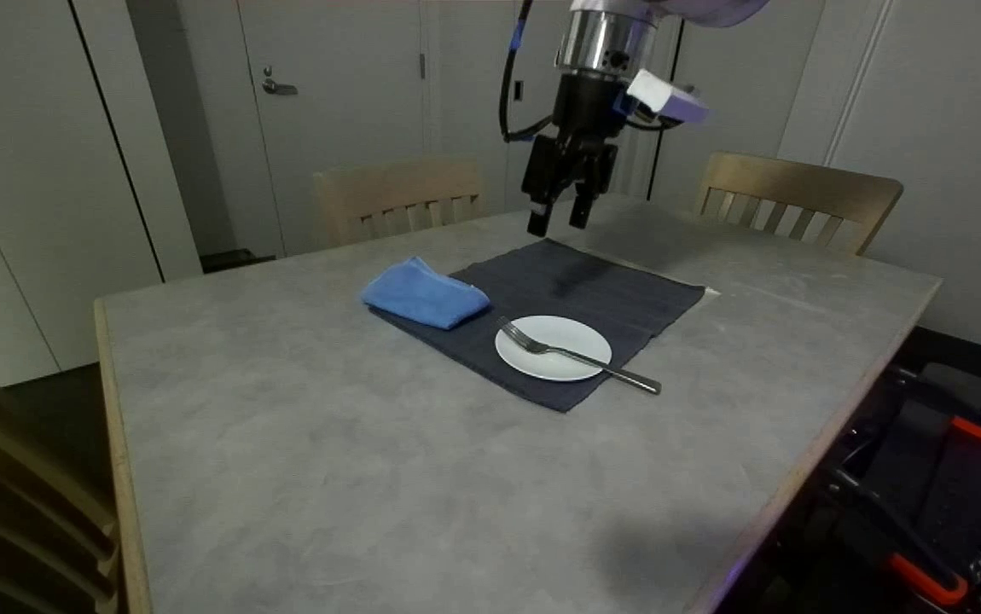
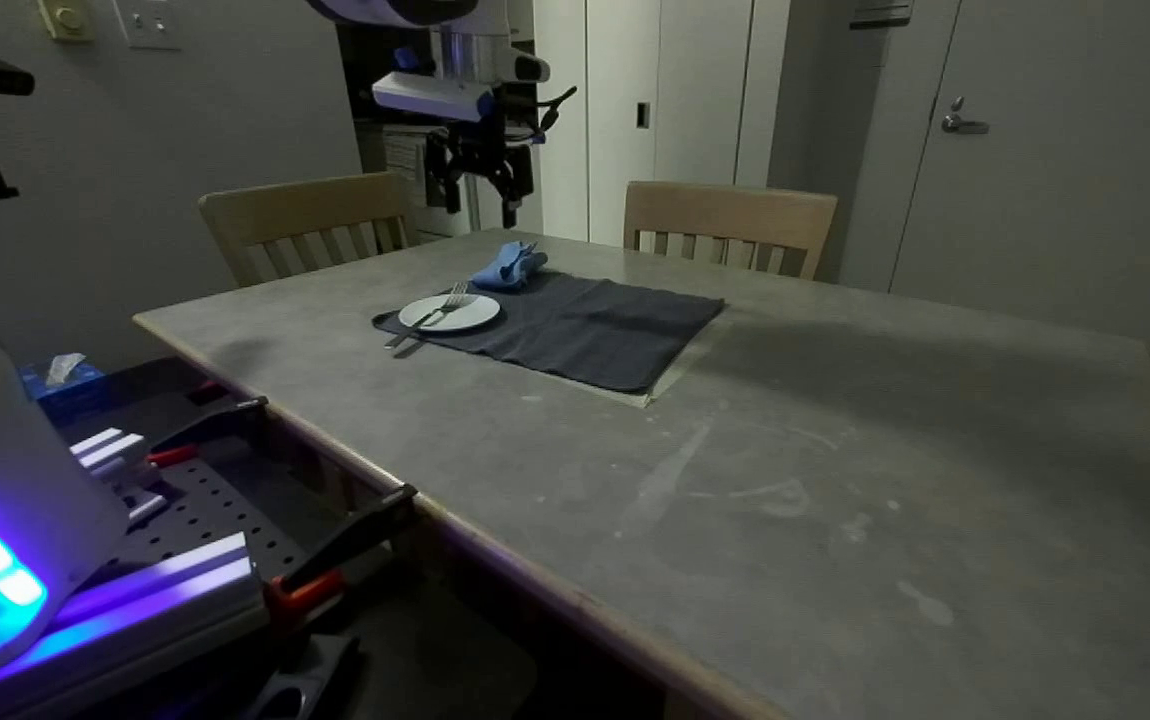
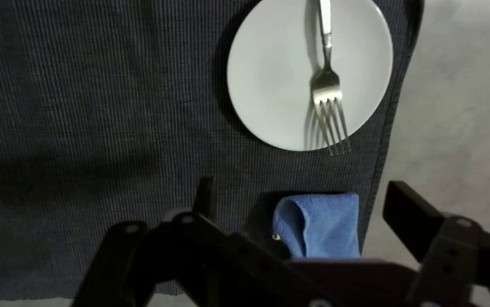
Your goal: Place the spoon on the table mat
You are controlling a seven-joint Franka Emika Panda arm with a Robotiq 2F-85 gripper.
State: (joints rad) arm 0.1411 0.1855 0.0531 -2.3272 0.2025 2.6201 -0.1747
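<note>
No spoon can be made out; it is hidden or out of view. The dark grey-blue table mat [image 1: 597, 294] lies on the table and also shows in another exterior view [image 2: 595, 325] and the wrist view [image 3: 100, 106]. My gripper [image 1: 559, 220] is open and empty, above the mat's far side; it also shows from another side [image 2: 481, 208]. In the wrist view its fingers [image 3: 301, 187] stand wide apart, with a folded blue cloth [image 3: 334, 226] seen between and below them. A tiny shiny bit shows at the cloth's edge; I cannot tell what it is.
A white plate [image 3: 270, 76] sits on the mat near a corner. A metal fork [image 3: 327, 81] lies across it, its handle reaching past the mat in both exterior views. The blue cloth [image 1: 422, 294] rests on another mat corner. Wooden chairs [image 1: 798, 192] stand around the table.
</note>
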